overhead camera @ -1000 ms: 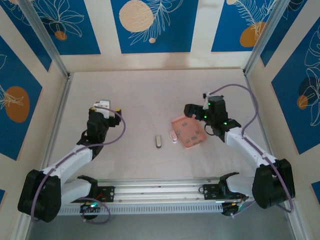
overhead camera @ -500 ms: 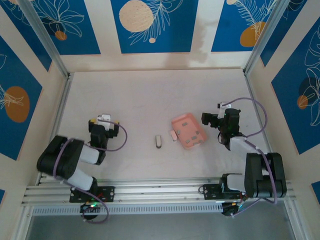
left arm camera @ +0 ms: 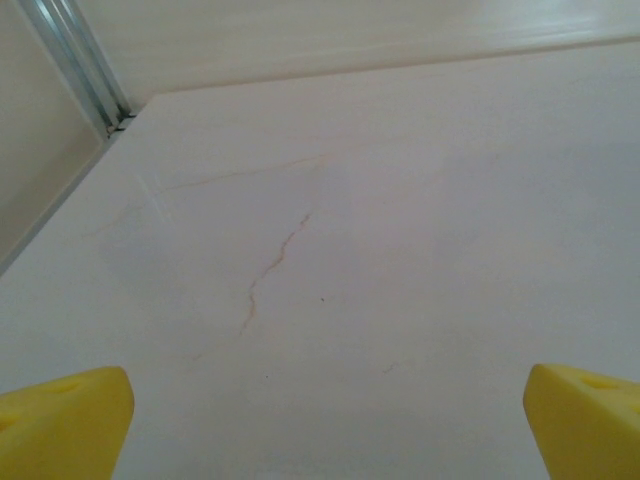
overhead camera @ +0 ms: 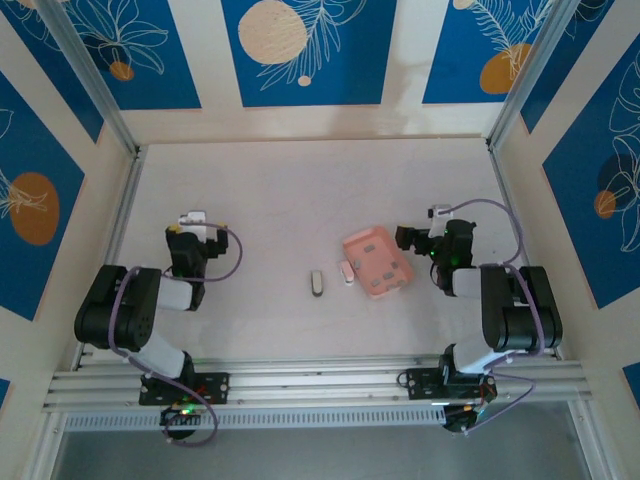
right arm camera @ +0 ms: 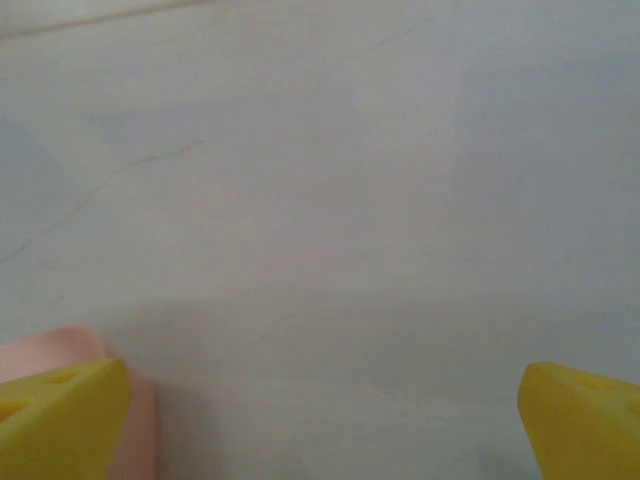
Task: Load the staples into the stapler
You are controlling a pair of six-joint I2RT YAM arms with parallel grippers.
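A: L gripper (overhead camera: 193, 232) first. Fingers?
B: Spread wide, nothing btwn them. In the L wrist view one yellow fingertip (left arm camera: 62, 420) sits in each bottom corner. There's bare table (left arm camera: 420, 200) ahead of them, w/ a thin crack (left arm camera: 272, 265) running fwd of the gap.

A: Where's the stapler?
B: The stapler (overhead camera: 316, 283) lies flat on the table, well to the right of the L fingers and apart from both grippers. It's roughly btwn the two sets of fingers, a bit nearer the R ones. Whether it's open or closed is too small to tell.

A: And the staples?
B: The staples, small grey strips, are near the stapler on the side toward the R fingers. Can't tell if they're touching the pink tray.

A: R gripper?
B: R gripper (overhead camera: 432, 236) has its fingers wide apart too, holding nothing. The tray sits just left of them. In the R wrist view a pink corner of the tray shows right beside the left-hand fingertip (right arm camera: 60, 415), and the other fingertip is over bare table. Can't tell if that fingertip touches the tray. Stapler is further left, beyond the tray from these fingers.
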